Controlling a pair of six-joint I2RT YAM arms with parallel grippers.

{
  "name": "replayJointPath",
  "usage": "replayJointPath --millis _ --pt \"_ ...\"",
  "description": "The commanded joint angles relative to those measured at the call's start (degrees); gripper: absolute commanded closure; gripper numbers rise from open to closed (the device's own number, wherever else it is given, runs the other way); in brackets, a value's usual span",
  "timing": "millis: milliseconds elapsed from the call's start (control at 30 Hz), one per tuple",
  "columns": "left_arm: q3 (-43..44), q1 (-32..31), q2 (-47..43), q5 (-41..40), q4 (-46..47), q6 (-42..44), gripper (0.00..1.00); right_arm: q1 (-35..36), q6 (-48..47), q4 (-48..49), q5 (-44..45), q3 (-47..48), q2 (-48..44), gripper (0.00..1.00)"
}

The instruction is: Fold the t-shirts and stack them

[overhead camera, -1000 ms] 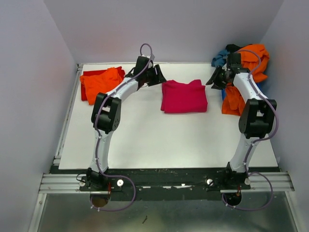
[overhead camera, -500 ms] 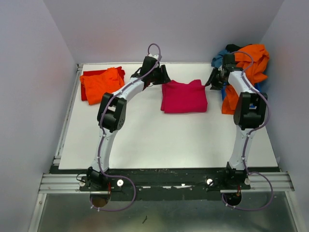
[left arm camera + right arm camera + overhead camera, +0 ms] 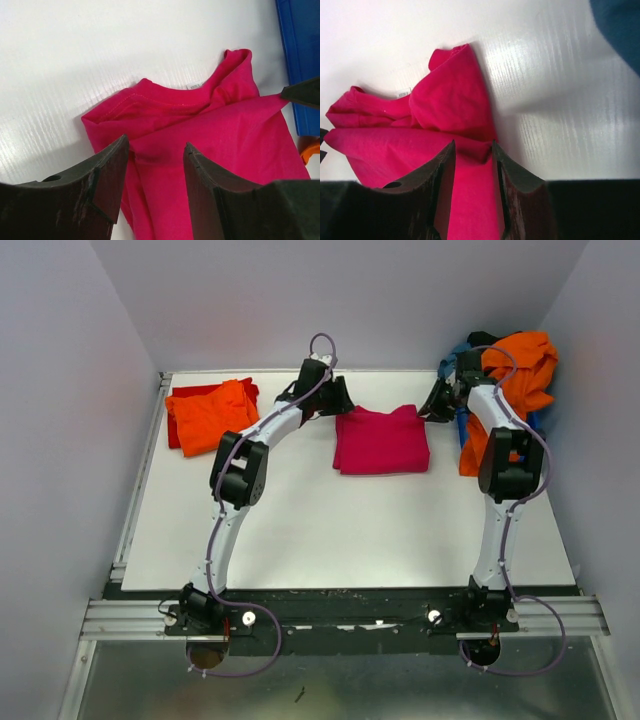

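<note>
- Magenta-pink t-shirt [image 3: 381,440] lies folded at upper centre of the table [image 3: 330,530]; orange t-shirt [image 3: 208,412] on a red t-shirt [image 3: 178,400] at upper left
- Left gripper [image 3: 155,160] jaws apart, straddling the left far corner; right gripper [image 3: 472,155] jaws apart over the right corner
- Risk: closing on the top layer only would peel the fold open; uneven lift would skew it
- Against the earlier frames, both grippers have closed in on the shirt's far corners

right fingers [image 3: 472,155] straddle magenta-pink tee [image 3: 420,130] corner | white table [image 3: 560,125]
</note>
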Motion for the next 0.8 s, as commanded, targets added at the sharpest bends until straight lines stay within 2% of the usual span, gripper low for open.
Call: replayJointPath --millis 0,33,100,200,267,367,467,533,600,700,767 --pt "1.42 -0.05 1.11 2.17 0.44 -1.95 0.43 0.49 1.17 -0.95 -2.62 0.83 0.69 0.58" --pt "1.42 -0.05 1.11 2.34 0.44 -2.13 0.43 0.49 1.26 -0.86 -2.7 0.65 0.33 0.59" --pt "1.33 -0.05 1.11 3.04 0.44 -2.57 0.5 0.49 1.35 -0.68 -3.23 0.56 0.33 0.7" --pt "0.63 -0.05 0.67 4.27 0.96 -3.36 0.7 0.49 1.44 -1.74 -3.76 2.14 0.68 0.98" --pt "-0.95 -0.05 0.06 4.37 1.75 -3.8 0.83 0.49 1.61 -2.35 -3.94 3.1 0.77 0.99" --pt "-2.36 0.04 -1.0 3.67 1.85 -3.89 0.88 0.58 1.53 -2.09 -4.2 2.76 0.25 0.99" --pt "-2.54 0.3 -1.26 3.22 1.32 -3.53 0.97 0.58 1.61 -1.91 -4.46 2.76 -0.2 0.99" --pt "-2.8 0.65 -1.35 3.14 1.14 -3.45 0.98 0.58 1.44 -2.0 -4.29 2.93 -0.28 0.99" --pt "-2.89 0.91 -1.52 3.05 0.8 -3.53 0.93 0.58 1.53 -2.26 -4.2 3.2 -0.28 0.99" --pt "-4.03 1.35 -2.4 2.61 1.75 -3.97 1.0 0.58 1.61 -2.18 -4.29 3.37 -0.37 0.99" --pt "-4.91 1.62 -3.02 2.61 2.81 -4.5 1.0 0.58 1.79 -2.0 -4.81 3.37 -0.46 0.99"
